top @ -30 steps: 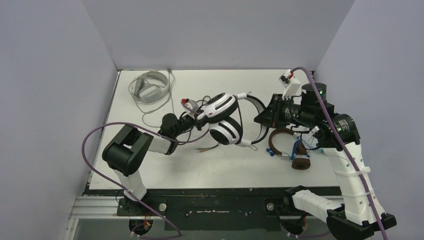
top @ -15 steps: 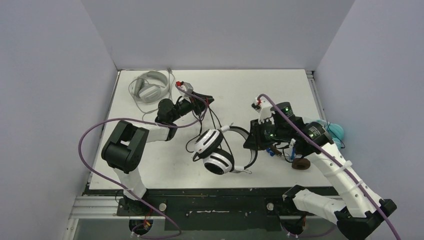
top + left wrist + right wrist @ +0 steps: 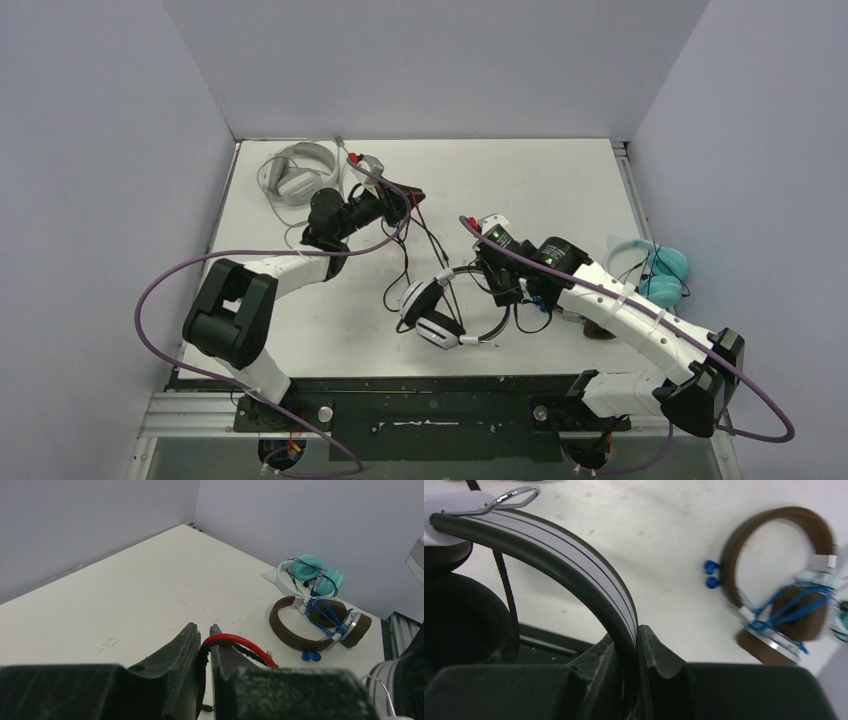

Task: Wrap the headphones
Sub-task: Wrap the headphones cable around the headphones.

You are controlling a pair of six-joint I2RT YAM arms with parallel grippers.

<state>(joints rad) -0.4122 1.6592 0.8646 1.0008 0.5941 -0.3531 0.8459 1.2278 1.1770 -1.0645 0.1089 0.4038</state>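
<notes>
My right gripper (image 3: 497,285) is shut on the band (image 3: 574,575) of the black-and-white headphones (image 3: 432,312), held near the table's front middle. Their black cable (image 3: 425,235) runs up-left to my left gripper (image 3: 410,196), which is shut on the cable (image 3: 204,665) where a red section (image 3: 235,642) loops out beside the jaws. The brown headphones with blue cable (image 3: 598,322) lie behind my right arm; they also show in the left wrist view (image 3: 320,622) and the right wrist view (image 3: 781,597). The teal headphones (image 3: 660,270) lie at the right edge. The pale grey headphones (image 3: 298,175) lie at the back left.
Grey walls close the table on three sides. The table's dark front edge (image 3: 400,385) runs just below the hanging headphones. Purple arm cables (image 3: 180,280) loop over the left side and over the right arm (image 3: 640,310).
My right gripper has lowered the black-and-white headphones towards the table. My left gripper has moved back and up with the cable, drawing it out longer.
</notes>
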